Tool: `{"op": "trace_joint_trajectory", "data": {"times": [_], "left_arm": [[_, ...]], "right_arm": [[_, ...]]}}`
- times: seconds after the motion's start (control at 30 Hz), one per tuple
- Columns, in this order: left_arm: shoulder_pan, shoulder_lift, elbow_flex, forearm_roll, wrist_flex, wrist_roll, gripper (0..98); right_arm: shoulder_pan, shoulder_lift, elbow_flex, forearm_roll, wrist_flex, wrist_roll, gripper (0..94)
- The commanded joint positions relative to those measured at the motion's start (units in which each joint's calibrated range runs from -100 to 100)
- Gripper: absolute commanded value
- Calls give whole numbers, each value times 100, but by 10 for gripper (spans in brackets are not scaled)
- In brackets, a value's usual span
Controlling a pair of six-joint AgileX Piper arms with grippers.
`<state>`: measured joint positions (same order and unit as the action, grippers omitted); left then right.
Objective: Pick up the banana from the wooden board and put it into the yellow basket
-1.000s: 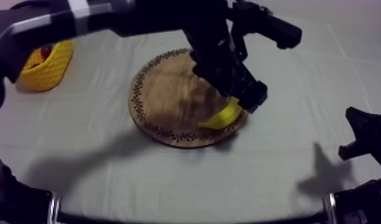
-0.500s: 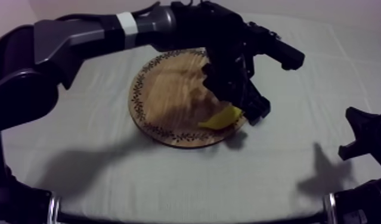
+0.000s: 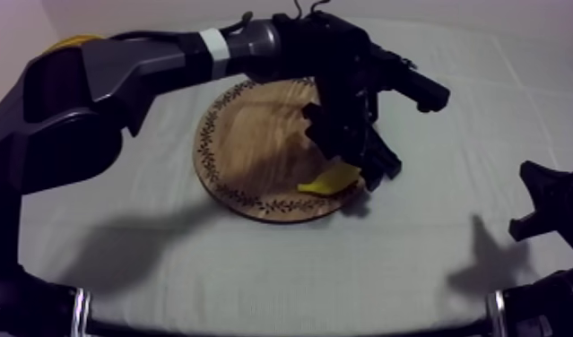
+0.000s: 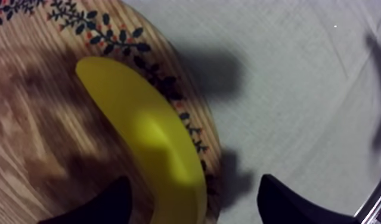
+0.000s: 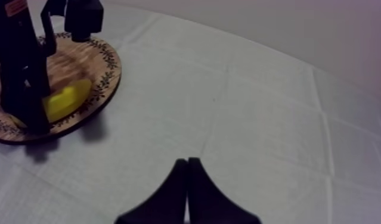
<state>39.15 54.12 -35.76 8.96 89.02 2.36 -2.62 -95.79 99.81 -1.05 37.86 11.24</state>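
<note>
At four o'clock on the board (image 3: pixel 245 152), left gripper (image 4: pixel 192 190) has dropped, fingers spread astride banana (image 4: pixel 139 131) (grasp next); right gripper (image 5: pixel 188 179) clenched.

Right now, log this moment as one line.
left gripper: open, astride banana | banana: on board, near rim | right gripper: shut, over cloth | step: not yet grasped

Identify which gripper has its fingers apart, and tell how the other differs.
The left gripper: its fingers stand open astride the banana on the wooden board. The right gripper has its fingers together as a narrow wedge over the cloth.
</note>
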Motion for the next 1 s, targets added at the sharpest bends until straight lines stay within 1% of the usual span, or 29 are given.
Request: {"op": "trace_joint_trajectory", "data": {"times": [0.0, 0.1, 0.2, 0.3, 0.47, 0.53, 0.67, 0.87, 0.97], "left_arm": [[7, 61, -92, -10, 116, 9, 737], [10, 164, -206, -16, 271, 25, 702], [7, 224, -282, -18, 363, 40, 632], [5, 277, -343, -11, 408, 69, 495], [4, 418, -636, -30, 678, 137, 222], [4, 408, -753, -69, 785, 173, 155], [2, 100, -817, -245, 888, 294, 102], [-136, -830, -509, -595, 1050, 432, 84], [-317, -1357, -107, -688, 1066, 460, 82]], "right_arm": [[1, 3, -3, 0, -4, 1, 2], [1, 3, -3, 0, -4, 1, 2], [1, 3, -3, 0, -4, 1, 2], [1, 3, -3, 0, -4, 1, 2], [1, 3, -3, 0, -4, 1, 2], [1, 3, -3, 0, -4, 1, 2], [1, 3, -3, 0, -4, 1, 2], [1, 3, -3, 0, -4, 1, 2], [1, 3, -3, 0, -4, 1, 2]]}}
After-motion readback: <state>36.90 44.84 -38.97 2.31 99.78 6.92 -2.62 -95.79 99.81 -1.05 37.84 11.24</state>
